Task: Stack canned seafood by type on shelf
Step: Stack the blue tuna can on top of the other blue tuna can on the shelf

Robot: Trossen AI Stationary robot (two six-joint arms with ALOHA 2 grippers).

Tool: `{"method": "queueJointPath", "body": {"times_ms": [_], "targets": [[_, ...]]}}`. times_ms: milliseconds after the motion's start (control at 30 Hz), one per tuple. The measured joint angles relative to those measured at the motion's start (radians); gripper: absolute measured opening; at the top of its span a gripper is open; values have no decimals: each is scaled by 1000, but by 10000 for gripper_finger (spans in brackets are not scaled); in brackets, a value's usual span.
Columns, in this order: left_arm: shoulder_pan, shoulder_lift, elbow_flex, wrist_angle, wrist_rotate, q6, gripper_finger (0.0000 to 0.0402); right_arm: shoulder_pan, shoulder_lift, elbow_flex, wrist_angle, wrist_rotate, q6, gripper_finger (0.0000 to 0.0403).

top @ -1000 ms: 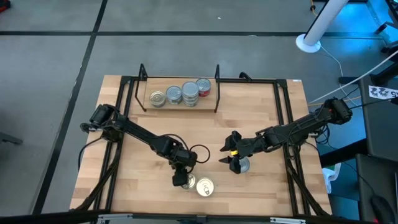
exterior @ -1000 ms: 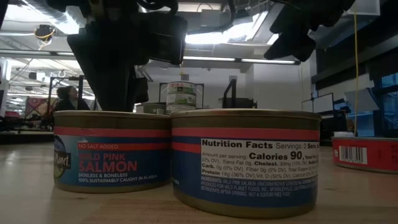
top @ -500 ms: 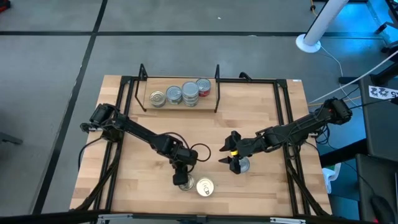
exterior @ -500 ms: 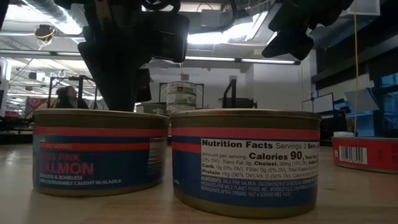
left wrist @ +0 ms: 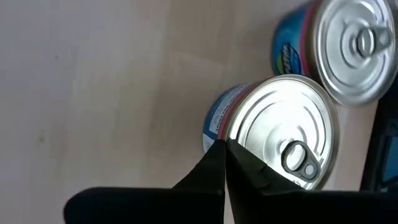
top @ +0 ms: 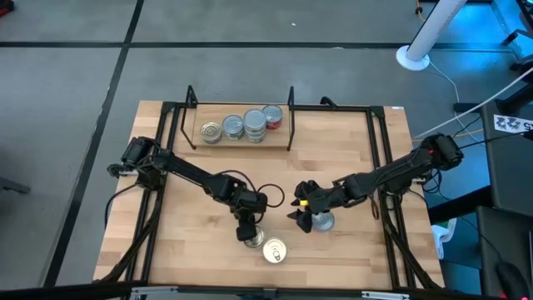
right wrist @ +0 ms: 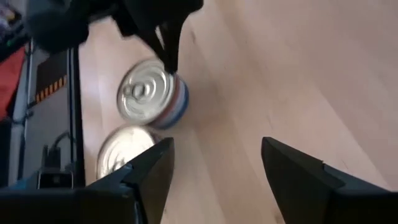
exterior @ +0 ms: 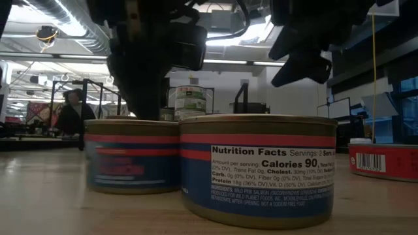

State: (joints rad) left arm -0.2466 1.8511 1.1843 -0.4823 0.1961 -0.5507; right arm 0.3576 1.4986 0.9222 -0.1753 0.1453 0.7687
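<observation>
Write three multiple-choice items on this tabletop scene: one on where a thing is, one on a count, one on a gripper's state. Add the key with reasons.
1. Where does the left gripper sit?
A. at a can near the table's front edge, beside a second loose can
B. over the shelf
C. off the table, over the floor

2. How many can tops show on the shelf from above?
A. one
B. four
C. nine

3. How do the right gripper's fingers stand?
A. pressed together
B. spread apart with nothing between them
C. clamped on a red can

Key: 1 A, the high view puts it at the front, on that can, with the other can just beside. 2 B, four round tops stand in a row between the black uprights. 3 B, the right wrist view shows bare tabletop between its two fingers.
</observation>
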Motion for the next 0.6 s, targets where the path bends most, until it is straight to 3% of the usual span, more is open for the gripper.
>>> {"method": "queueJointPath", "body": {"times_ms": [200,333,600], "targets": [[41,-8,-1,1,-12,8,0,-66,27,0,16,-91,87,241],[65,-12,0,31,-39,38,0,-121,30,0,16,-205,95,241],[97,-13,6,82,-96,105,0,-206,36,0,18,-328,95,241]]}}
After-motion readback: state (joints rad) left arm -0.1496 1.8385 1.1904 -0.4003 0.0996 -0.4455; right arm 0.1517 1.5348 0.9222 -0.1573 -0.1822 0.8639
